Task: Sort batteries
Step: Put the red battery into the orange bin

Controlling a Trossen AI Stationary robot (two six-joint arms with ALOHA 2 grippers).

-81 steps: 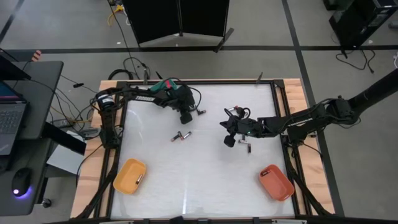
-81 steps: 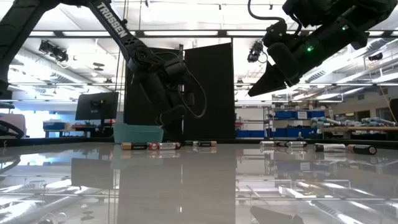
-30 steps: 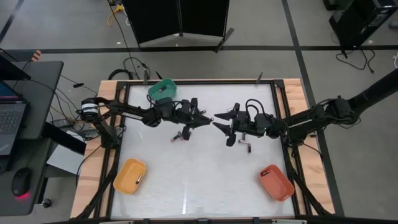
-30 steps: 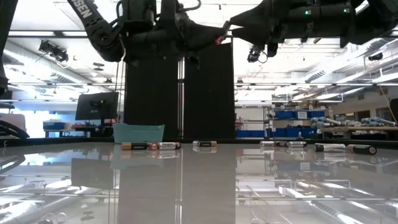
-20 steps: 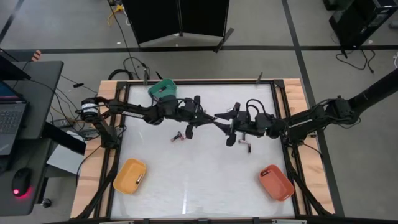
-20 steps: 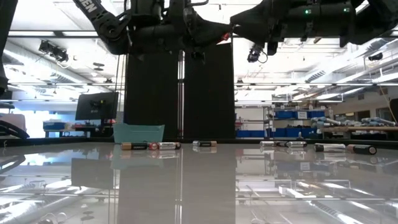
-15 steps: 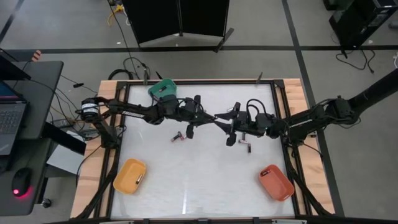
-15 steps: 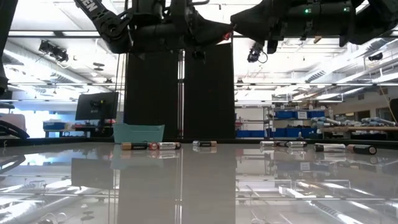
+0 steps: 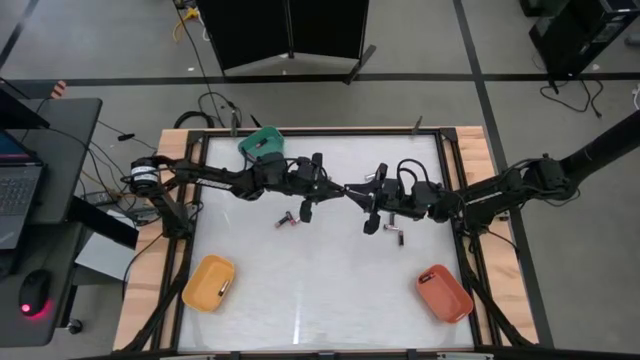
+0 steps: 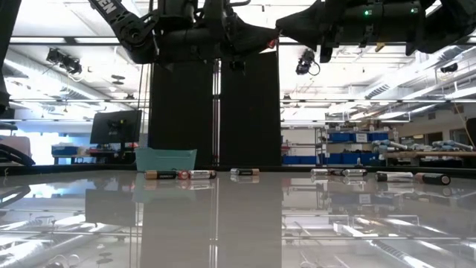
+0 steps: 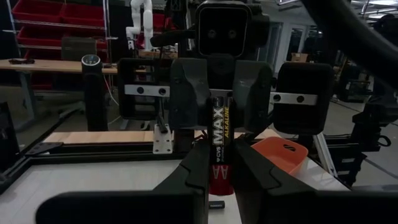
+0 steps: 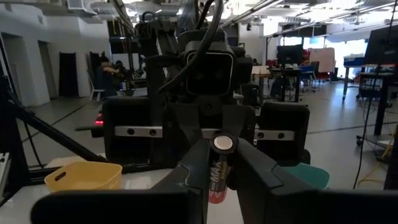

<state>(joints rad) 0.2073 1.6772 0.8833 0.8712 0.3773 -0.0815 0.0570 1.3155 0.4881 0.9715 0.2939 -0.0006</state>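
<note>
One AA battery (image 11: 221, 134), black with a red lower end, stands upright in the air above the table's middle, between both grippers. My left gripper (image 9: 338, 189) reaches in level from the left and my right gripper (image 9: 353, 192) from the right, tip to tip. Each is shut on the battery, as the left wrist view (image 11: 221, 153) and the right wrist view (image 12: 221, 149) show. Other batteries lie on the table (image 9: 292, 218), (image 9: 395, 235), and in a row in the low view (image 10: 178, 175), (image 10: 413, 177). My left gripper pinches the battery's body (image 11: 219, 169) between its two fingers, coming level from the table's left, with the fingers across the battery. The battery is lifted clear and upright, red end down. My right gripper pinches the same battery's body (image 12: 217, 175) between its two fingers, level from the table's right, across its length. The silver top cap (image 12: 222, 144) shows above the fingers.
A green bin (image 9: 262, 143) sits at the far edge, a yellow-orange bin (image 9: 208, 282) near left with something small in it, and a red-orange bin (image 9: 444, 293) near right. The table's near half lies open between the two near bins.
My left gripper has moved toward the table's right and my right gripper slightly toward the left, both level and raised. The gap between their tips has closed, so they now meet at the battery. The batteries on the table have stayed put.
</note>
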